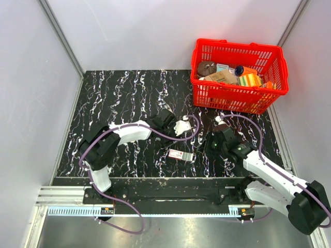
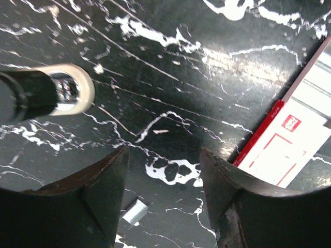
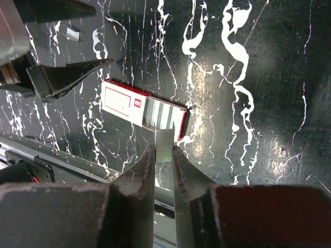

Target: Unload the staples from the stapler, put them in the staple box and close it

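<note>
My right gripper (image 3: 164, 151) is shut on a short silver strip of staples (image 3: 165, 139), held at the open right end of the small red-and-white box (image 3: 129, 102). That box lies on the black marbled table in the top view (image 1: 180, 154), just left of my right gripper (image 1: 201, 151). My left gripper (image 2: 163, 155) is open and empty, low over the table. A small loose piece of staple strip (image 2: 134, 212) lies by its left finger. The box's corner (image 2: 289, 150) is to its right. The grey-silver stapler is not recognisable in any view.
A red basket (image 1: 235, 95) holding several items stands at the back right. A white object (image 1: 182, 126) sits by my left gripper (image 1: 173, 126). A black rod with a cream ring (image 2: 62, 93) enters the left wrist view. A metal rail (image 1: 155, 196) runs along the near edge.
</note>
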